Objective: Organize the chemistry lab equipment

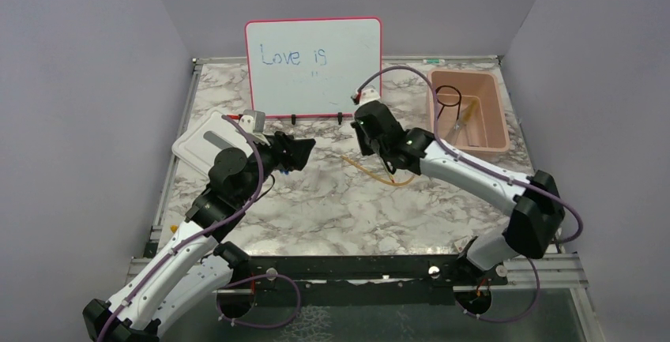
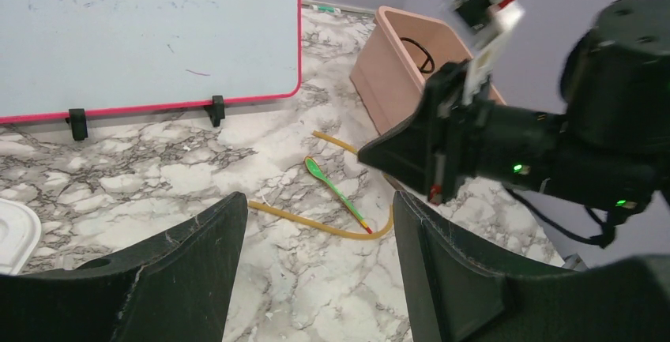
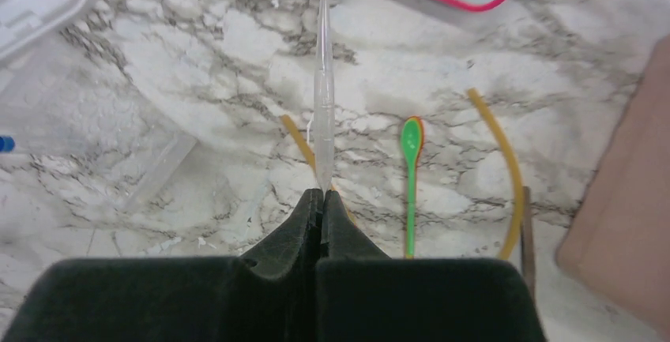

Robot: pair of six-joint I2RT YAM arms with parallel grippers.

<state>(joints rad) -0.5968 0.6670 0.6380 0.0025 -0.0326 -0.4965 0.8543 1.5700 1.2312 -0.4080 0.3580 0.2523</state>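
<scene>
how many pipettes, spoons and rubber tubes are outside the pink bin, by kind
clear plastic pipette, pinched in the shut right gripper: 1
green plastic spoon: 1
amber rubber tube: 1
total: 3

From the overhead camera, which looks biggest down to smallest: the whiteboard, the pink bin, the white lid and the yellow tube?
1. whiteboard, clearly largest
2. pink bin
3. white lid, partly covered, so its place against the bin is unsure
4. yellow tube, long but very thin
</scene>
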